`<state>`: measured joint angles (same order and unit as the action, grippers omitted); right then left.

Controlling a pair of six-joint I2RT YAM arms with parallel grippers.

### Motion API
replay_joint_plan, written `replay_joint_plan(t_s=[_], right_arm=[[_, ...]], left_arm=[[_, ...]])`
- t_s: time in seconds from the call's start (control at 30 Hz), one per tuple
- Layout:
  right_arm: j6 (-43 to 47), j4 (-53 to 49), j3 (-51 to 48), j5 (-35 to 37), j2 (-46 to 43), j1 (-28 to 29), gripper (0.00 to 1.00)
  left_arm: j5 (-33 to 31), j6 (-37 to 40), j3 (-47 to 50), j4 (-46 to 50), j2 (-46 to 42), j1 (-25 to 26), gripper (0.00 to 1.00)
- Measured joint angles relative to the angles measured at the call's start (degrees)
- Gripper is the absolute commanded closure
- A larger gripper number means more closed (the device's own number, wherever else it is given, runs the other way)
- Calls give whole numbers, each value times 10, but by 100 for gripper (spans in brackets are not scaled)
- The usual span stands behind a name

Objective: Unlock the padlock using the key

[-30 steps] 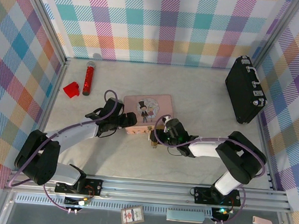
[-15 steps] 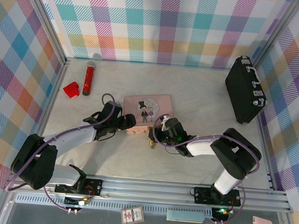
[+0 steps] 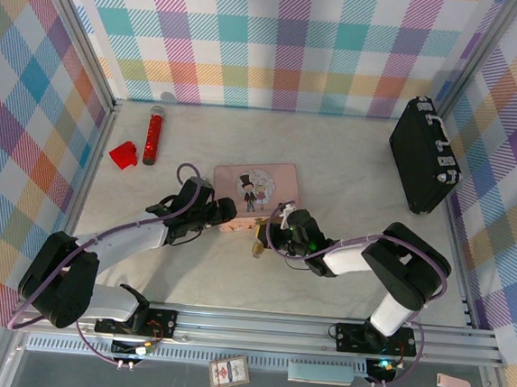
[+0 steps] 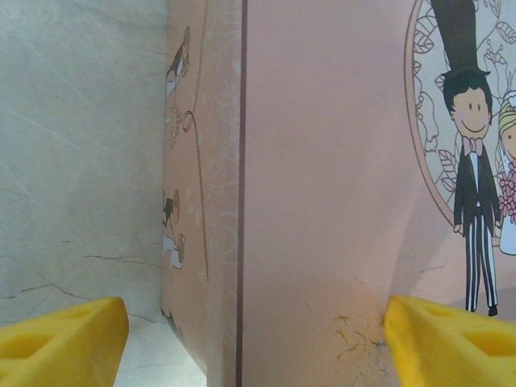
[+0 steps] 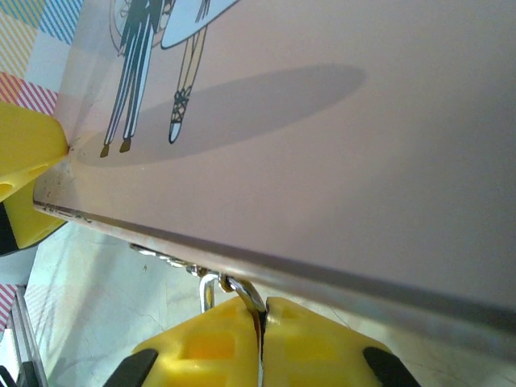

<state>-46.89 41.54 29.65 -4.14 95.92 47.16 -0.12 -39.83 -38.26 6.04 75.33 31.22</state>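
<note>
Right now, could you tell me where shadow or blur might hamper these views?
Top external: even light, soft shadows, the padlock tiny. Right wrist: an oval shadow lies across the pink tin; the right hand is close and soft-edged. Left wrist: the tin's print is clear, no glare.

Pastel plaid walls [image 3: 290, 42] surround a pale marbled bench [image 3: 352, 156] with a pink tin [image 3: 255, 186] printed with a cartoon couple, a red tube [image 3: 153, 139], a black case [image 3: 422, 155] and a brass-gold padlock [image 3: 258, 245].

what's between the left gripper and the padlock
The pink tin's near left corner and front edge, from the left gripper to the padlock; it shows in the top external and right wrist views.
</note>
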Motion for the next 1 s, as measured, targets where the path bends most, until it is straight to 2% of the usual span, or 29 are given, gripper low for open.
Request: replay_joint_plan(t_s=[0.23,0.5,1.0], right_arm=[[-23,28,-16,31,0,5,95],[-38,35,-27,50,-7,5,96],[-107,13,-56,119,-46,6,100]], left_arm=[[-1,-12,4,-9,0,31,18],[-9,-16,6,-21,5,40,18],[-20,-34,-3,-37,22,82,19]])
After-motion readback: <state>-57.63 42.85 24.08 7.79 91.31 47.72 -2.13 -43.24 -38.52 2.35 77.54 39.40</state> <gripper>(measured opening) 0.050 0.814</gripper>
